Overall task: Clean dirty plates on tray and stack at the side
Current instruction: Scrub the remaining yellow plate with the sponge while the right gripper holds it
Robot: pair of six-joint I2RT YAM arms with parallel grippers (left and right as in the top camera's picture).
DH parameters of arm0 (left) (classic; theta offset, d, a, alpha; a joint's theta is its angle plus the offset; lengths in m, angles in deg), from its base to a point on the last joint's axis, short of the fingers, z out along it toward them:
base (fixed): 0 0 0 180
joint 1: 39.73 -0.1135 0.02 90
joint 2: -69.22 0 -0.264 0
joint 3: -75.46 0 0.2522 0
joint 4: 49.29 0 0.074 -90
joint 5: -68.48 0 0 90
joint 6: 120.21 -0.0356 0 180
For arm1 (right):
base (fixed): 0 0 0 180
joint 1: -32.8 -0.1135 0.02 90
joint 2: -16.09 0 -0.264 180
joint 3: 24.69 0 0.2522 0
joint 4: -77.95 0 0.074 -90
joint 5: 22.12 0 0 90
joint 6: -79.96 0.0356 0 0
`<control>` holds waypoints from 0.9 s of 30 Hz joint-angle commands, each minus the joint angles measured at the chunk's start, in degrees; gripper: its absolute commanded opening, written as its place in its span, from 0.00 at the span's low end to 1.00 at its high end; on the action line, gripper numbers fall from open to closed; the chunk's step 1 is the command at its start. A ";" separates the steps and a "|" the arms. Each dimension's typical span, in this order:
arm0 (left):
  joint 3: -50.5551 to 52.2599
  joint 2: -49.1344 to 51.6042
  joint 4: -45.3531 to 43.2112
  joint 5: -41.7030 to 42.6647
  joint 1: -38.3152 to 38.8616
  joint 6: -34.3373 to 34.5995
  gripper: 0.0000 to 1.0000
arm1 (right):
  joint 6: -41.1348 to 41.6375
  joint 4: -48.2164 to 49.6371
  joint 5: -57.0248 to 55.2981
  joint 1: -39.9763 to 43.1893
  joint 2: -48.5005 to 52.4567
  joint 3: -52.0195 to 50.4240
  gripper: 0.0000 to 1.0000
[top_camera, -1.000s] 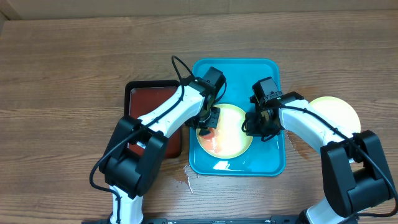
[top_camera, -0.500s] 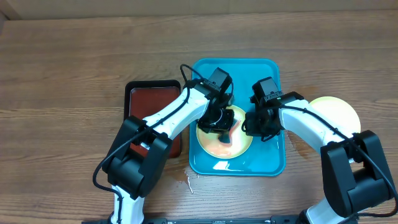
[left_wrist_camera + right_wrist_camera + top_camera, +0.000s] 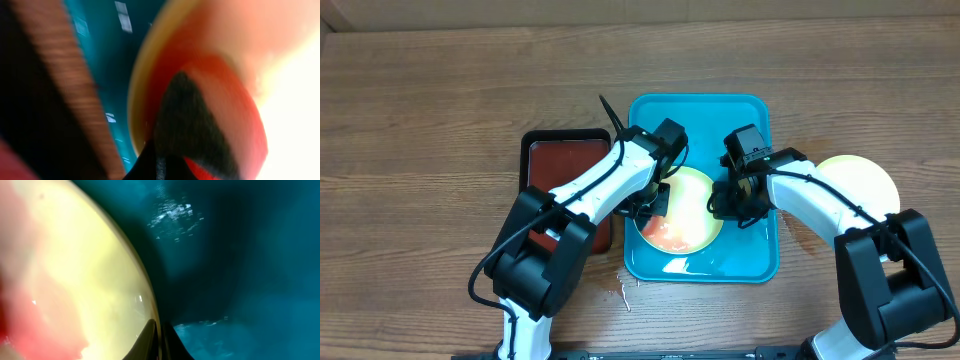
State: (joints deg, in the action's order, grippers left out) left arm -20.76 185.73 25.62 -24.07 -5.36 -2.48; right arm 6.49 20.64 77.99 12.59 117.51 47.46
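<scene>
Left fingers (image 3: 655, 198) (state indeterminate) shifted to 9 o'clock on red-smeared yellow-green round plastic plate (image 3: 692, 208); right fingers (image 3: 738, 206) clamp its rim. Second plate (image 3: 868, 178) at 3 o'clock: two total.

The tray (image 3: 760, 262) is bright turquoise-blue with small pale glints on its floor. The plate (image 3: 698, 205) in it is pale yellow-green with a whitish centre, and an orange-red smear covers its lower left. The second plate (image 3: 865, 175) is pale yellow. The smaller tray (image 3: 560, 160) is dark red-brown with a black rim. The bench (image 3: 420, 120) is brown with streaky wood grain. The left arm (image 3: 600, 180) and right arm (image 3: 815, 200) are white with black joints. The left tool (image 3: 652, 200) and right tool (image 3: 740, 205) are black.
</scene>
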 commanded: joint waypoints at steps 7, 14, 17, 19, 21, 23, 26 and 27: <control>-7.41 1.11 -1.53 -1.99 -2.45 -0.70 0.04 | -0.02 -0.24 -2.34 -0.04 0.50 -1.18 0.04; -6.69 1.27 -8.07 9.25 -0.61 -2.19 0.04 | -0.02 -0.26 -2.32 -0.04 0.50 -1.18 0.04; -6.19 2.21 -9.01 12.79 0.50 -2.49 0.04 | -0.02 -0.26 -2.32 -0.04 0.50 -1.18 0.04; -6.19 3.41 -8.68 17.88 1.03 -3.67 0.04 | -0.02 -0.26 -2.32 -0.04 0.50 -1.18 0.04; -6.16 5.20 -7.85 25.00 1.66 -5.99 0.04 | -0.02 -0.35 -2.32 -0.04 0.50 -1.18 0.04; -6.16 6.91 -5.97 27.26 2.01 -6.49 0.04 | -0.02 -0.50 -2.32 -0.04 0.50 -1.18 0.04; -6.16 8.37 -3.08 28.50 2.01 -6.32 0.04 | -0.02 -0.83 -2.32 -0.04 0.50 -1.18 0.04; -6.16 8.37 -2.54 28.89 1.95 -6.34 0.04 | -0.02 -0.85 -2.32 -0.04 0.50 -1.18 0.04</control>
State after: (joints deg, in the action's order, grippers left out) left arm -26.85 191.90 21.18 -0.62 -3.70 -6.88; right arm 6.56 19.81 77.97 12.46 117.51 47.44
